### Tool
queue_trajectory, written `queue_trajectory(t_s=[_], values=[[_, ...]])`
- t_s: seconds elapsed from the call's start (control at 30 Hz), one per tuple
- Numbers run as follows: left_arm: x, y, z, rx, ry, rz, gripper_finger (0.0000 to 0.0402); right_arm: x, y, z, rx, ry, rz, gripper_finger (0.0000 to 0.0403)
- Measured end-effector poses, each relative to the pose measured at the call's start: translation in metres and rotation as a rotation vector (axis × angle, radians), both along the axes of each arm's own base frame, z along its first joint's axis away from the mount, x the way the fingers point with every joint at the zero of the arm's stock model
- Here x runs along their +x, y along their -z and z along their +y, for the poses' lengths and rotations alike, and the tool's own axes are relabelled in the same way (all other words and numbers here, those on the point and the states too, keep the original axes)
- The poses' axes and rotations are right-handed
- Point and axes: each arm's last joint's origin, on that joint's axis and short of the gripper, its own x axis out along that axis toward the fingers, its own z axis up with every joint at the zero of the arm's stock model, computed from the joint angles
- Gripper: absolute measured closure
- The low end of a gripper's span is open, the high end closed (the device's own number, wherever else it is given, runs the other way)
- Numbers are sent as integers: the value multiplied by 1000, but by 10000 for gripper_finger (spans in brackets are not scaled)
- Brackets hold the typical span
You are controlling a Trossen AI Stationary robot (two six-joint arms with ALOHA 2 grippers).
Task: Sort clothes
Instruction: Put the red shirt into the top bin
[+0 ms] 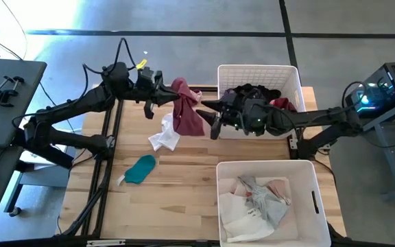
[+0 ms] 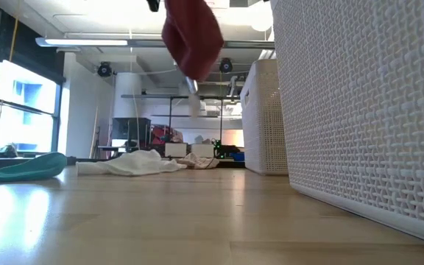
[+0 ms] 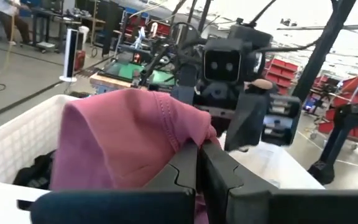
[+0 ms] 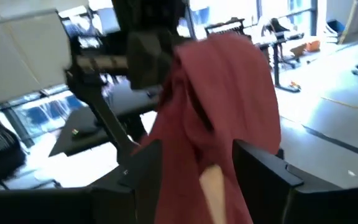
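Note:
A maroon garment (image 1: 187,113) hangs in the air over the table's far middle; it also shows high in the low view (image 2: 191,33). My left gripper (image 1: 169,96) is shut on its upper part, coming from the left. My right gripper (image 1: 210,115) faces it from the right, open, one finger on either side of the hanging cloth (image 4: 222,99). A white garment (image 1: 164,139) and a teal garment (image 1: 141,169) lie flat on the table below. My left gripper pinches a bunched upper part of the maroon garment (image 3: 182,134) between its two shut fingers (image 3: 219,174). The fingers lie level and come from the table's left. The garment hangs slack below them, clear of the table. My right gripper: I cannot tell whether its fingers (image 4: 260,168) touch the cloth between them.
A white bin (image 1: 259,72) at the far right holds dark and red clothes, right behind my right gripper. A second white bin (image 1: 307,175) at the near right holds white, grey and pink clothes. Bare wood lies at the near left.

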Motion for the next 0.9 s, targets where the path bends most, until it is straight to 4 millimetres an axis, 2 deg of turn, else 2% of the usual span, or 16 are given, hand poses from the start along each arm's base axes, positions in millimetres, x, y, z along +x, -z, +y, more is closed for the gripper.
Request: queue_trajectory(t_s=[0.2,0.4,0.57,0.7,0.9], values=[[8,2,-5,-9,30,-4,401,0,-4,-2,22,-61,-41,208],[10,-1,-12,-6,55,-30,401,-6,1,-18,228,-180,4,159],[11,-3,-15,-23,68,-55,401,-18,6,-27,346,-139,90,153],[12,-6,-18,-30,82,-75,401,-16,8,-27,354,-137,98,153],[12,-9,-23,-41,101,-106,401,-5,15,-14,348,-186,108,153]])
